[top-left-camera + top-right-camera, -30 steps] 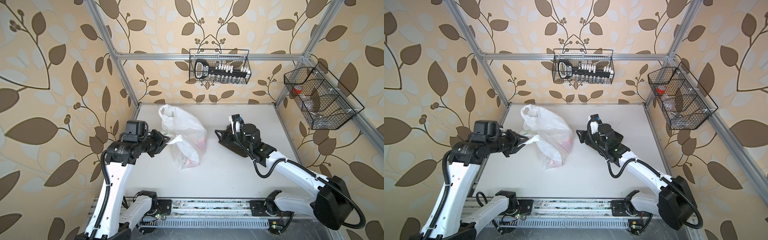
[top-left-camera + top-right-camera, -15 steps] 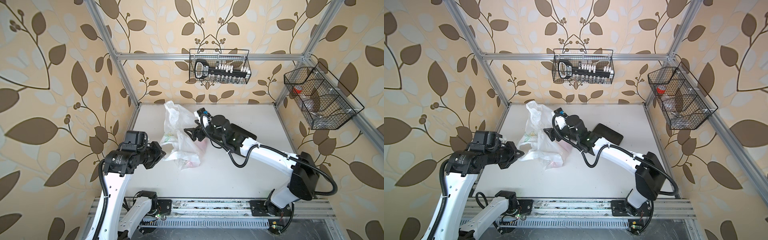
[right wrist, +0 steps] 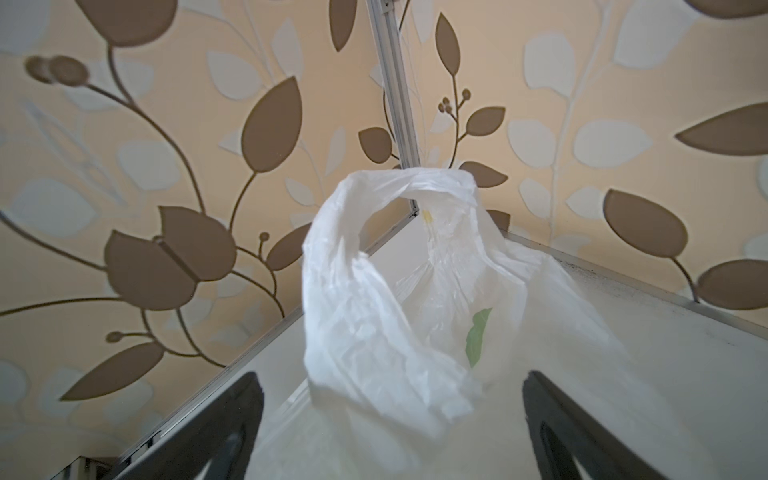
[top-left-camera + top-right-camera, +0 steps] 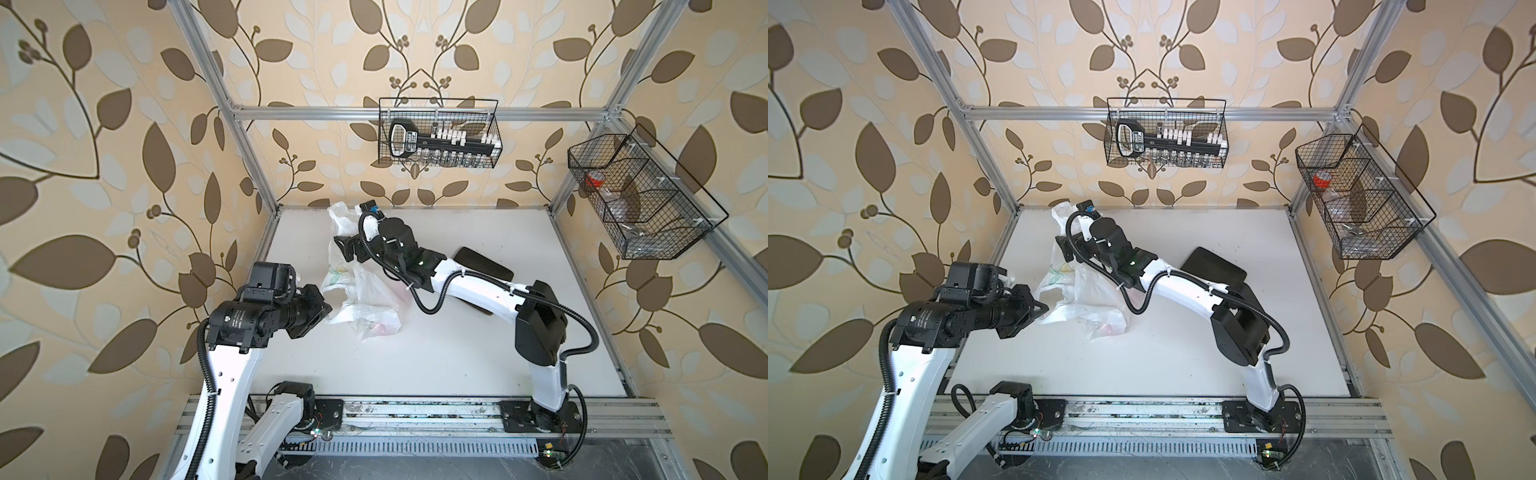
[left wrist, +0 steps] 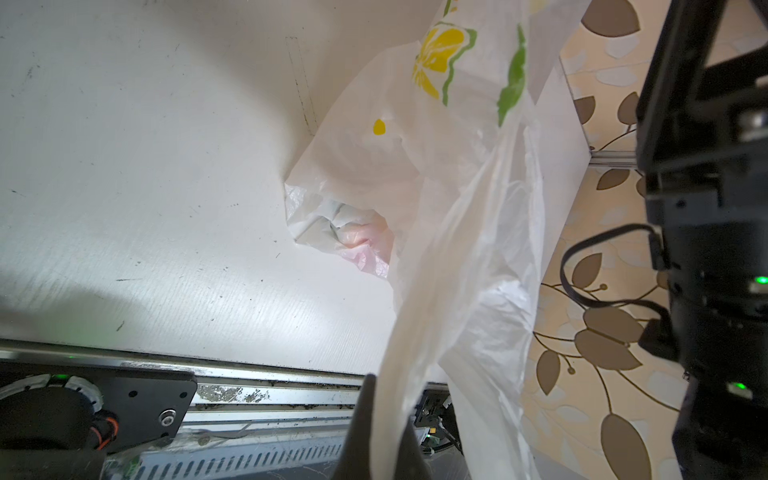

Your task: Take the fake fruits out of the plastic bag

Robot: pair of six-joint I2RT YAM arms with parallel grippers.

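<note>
The plastic bag (image 4: 365, 299) (image 4: 1088, 303) lies crumpled on the white table, left of centre, in both top views. My left gripper (image 4: 326, 307) (image 5: 384, 415) is shut on a strip of the bag's near-left edge, and the film (image 5: 457, 208) runs taut away from it. My right gripper (image 4: 340, 249) (image 3: 392, 415) reaches across to the bag's far end and is open. One loop handle (image 3: 374, 311) stands up between its spread fingers (image 3: 224, 428). The fake fruits are hidden inside; only a pink blur (image 5: 365, 241) shows through the film.
A dark rectangular tray (image 4: 482, 266) (image 4: 1217, 266) lies behind the right forearm. Wire baskets hang on the back wall (image 4: 436, 133) and the right wall (image 4: 640, 195). The bag's far end is close to the back-left frame post (image 3: 395, 104). A rail (image 5: 249, 374) runs along the table's front edge.
My right arm swung left from the tray to the bag's far handle. My left gripper shut on the bag's edge and drew it toward the front.
</note>
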